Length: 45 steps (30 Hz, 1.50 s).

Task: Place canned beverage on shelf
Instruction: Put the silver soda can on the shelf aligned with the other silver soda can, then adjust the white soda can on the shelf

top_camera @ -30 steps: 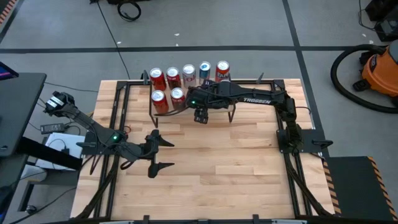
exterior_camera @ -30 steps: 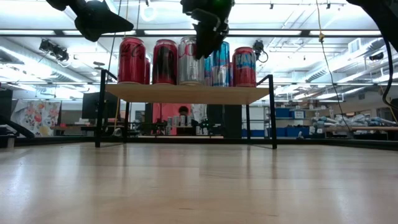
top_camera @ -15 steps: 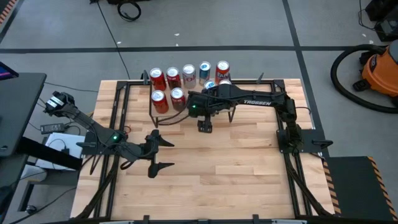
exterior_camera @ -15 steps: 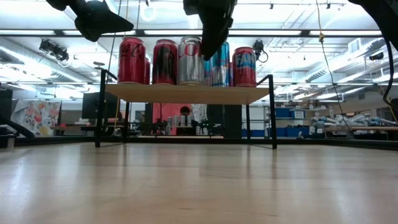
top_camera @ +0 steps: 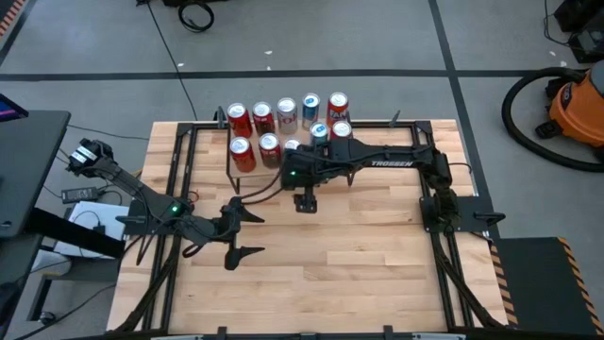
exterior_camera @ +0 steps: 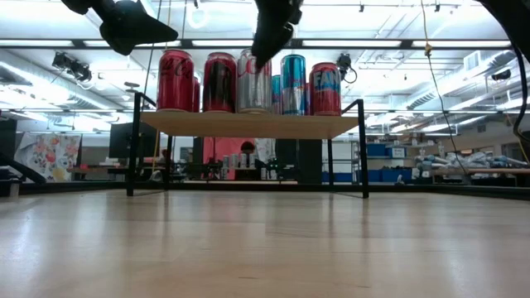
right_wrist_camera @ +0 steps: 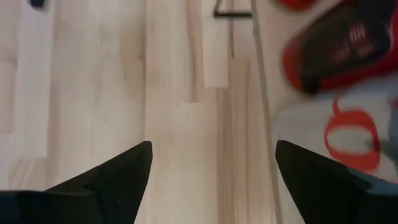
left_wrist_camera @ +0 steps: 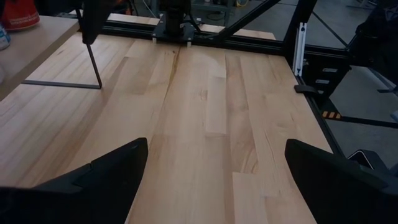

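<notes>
Several beverage cans (top_camera: 269,145) stand upright on the shelf (exterior_camera: 248,124), a light-wood board on thin black legs at the table's far side; in the low view they form a row (exterior_camera: 219,81). My right gripper (top_camera: 304,201) hangs open and empty just in front of the shelf's near edge, pointing steeply down at bare tabletop (right_wrist_camera: 211,149). My left gripper (top_camera: 243,233) waits open and empty over the table's left part (left_wrist_camera: 214,146).
Black frame rails (top_camera: 175,179) run along the table's sides. A shelf leg (left_wrist_camera: 93,62) stands ahead of my left gripper. Open wood (top_camera: 349,264) fills the table's near half. An orange vacuum (top_camera: 576,106) sits on the floor at the far right.
My right gripper has drawn back from over the shelf toward the table's near edge, its wrist turning as it went, and has stayed open. Cans that the arm covered now show on the shelf. The cans have not moved.
</notes>
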{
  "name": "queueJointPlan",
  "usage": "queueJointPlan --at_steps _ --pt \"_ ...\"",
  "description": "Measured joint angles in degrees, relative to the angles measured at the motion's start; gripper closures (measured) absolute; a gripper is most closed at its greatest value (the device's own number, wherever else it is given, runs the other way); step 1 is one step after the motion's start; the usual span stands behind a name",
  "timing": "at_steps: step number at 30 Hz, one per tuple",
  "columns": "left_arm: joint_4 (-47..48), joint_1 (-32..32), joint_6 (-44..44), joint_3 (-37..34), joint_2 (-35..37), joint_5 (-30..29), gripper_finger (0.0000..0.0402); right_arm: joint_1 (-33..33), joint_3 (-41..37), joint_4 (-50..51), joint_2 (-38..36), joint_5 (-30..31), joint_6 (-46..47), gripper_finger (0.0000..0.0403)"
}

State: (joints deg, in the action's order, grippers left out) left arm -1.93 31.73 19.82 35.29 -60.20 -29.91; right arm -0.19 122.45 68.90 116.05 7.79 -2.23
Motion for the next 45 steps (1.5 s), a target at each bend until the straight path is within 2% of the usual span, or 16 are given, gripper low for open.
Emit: queueJointPlan --at_steps 6,10,13,35,45 --pt "0.0 0.0 0.0 0.0 0.0 0.0 0.0010 0.8 -4.0 -5.4 0.2 3.3 -1.2 0.0051" --pt "0.0 0.0 0.1 0.0 0.0 0.0 0.0010 0.7 -6.9 -7.6 0.1 9.1 -1.4 0.0051" --pt "0.0 0.0 0.1 0.0 0.0 0.0 0.0010 0.4 -7.4 -8.1 0.1 11.0 -1.9 0.0051" --pt "0.0 0.0 0.1 0.0 0.0 0.0 0.0010 -4.1 -7.8 -10.3 0.1 13.7 -0.3 0.0051" --pt "0.1 0.0 0.6 0.0 0.0 0.1 0.0010 -0.7 -7.8 -11.2 0.1 11.7 -0.7 0.0051"
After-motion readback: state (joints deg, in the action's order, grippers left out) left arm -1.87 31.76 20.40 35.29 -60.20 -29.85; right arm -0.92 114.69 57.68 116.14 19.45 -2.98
